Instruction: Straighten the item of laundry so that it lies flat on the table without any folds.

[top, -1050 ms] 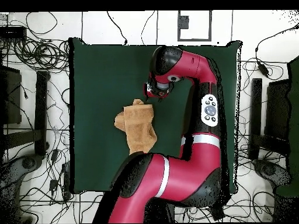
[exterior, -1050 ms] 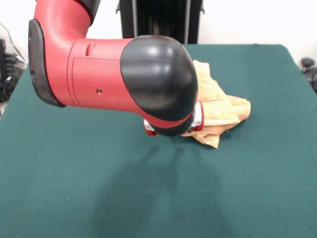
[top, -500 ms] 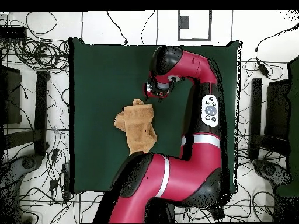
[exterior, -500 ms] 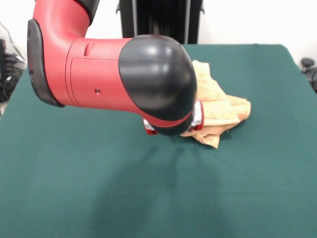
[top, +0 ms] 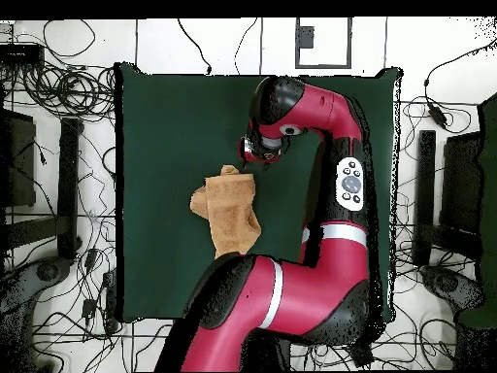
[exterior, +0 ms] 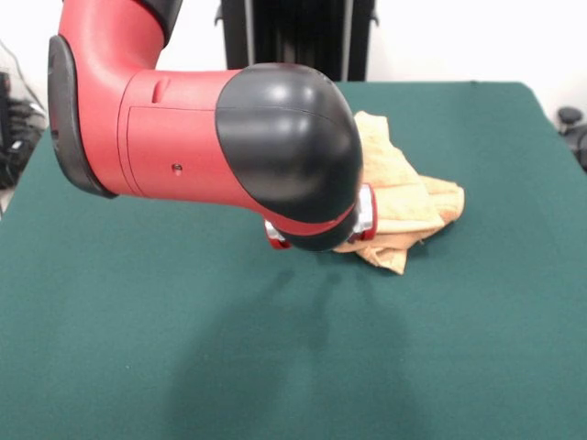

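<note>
Towel bunched at mid-table, arm low over its edge

The towel (top: pixel 230 209) lies crumpled and folded over itself just left of centre in the overhead frame, on the green table (top: pixel 165 117). The gripper (top: pixel 254 155) sits at the cloth's upper right corner, its fingers showing on either side of the wrist, so I can tell it is spread, not pinching. A likely risk is catching several layers at once and dragging the whole bundle instead of opening a fold.

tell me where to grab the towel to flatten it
Probably the towel corner nearest the gripper, taken from above: the towel lies bunched and folded on the green table, and that loose end looks free to pull outward over bare cloth.
</note>
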